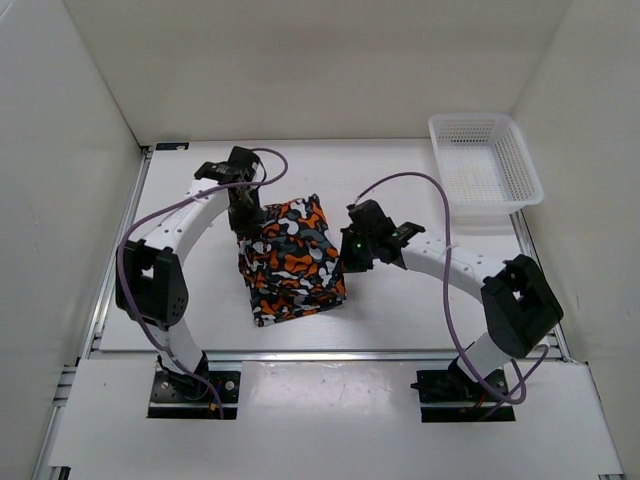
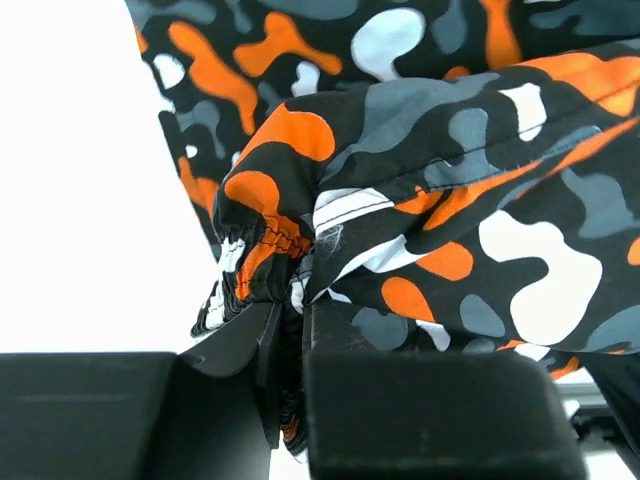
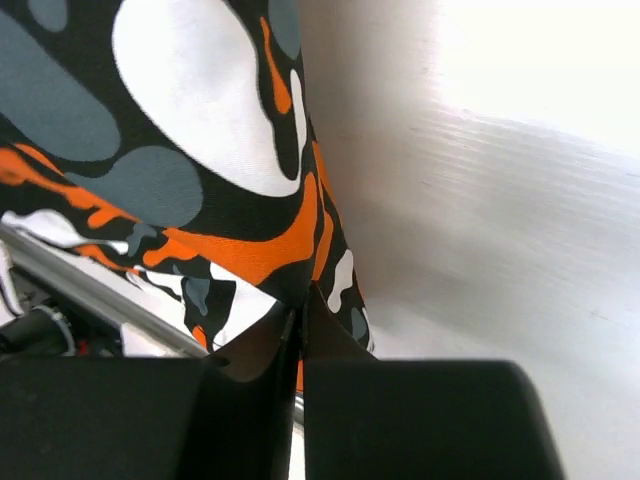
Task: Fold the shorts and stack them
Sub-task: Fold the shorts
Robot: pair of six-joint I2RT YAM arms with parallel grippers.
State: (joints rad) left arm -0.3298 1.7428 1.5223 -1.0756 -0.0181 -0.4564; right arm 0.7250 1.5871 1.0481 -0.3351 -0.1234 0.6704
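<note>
The shorts, in an orange, black, grey and white camouflage print, lie bunched in the middle of the table. My left gripper is at their far left corner, shut on the gathered waistband. My right gripper is at their right edge, shut on a fold of the fabric and holding it a little off the table. Both gripped edges are lifted, so the cloth hangs between them.
A white plastic mesh basket stands at the far right corner of the table. White walls close in on the left, back and right. A metal rail runs along the table's near edge.
</note>
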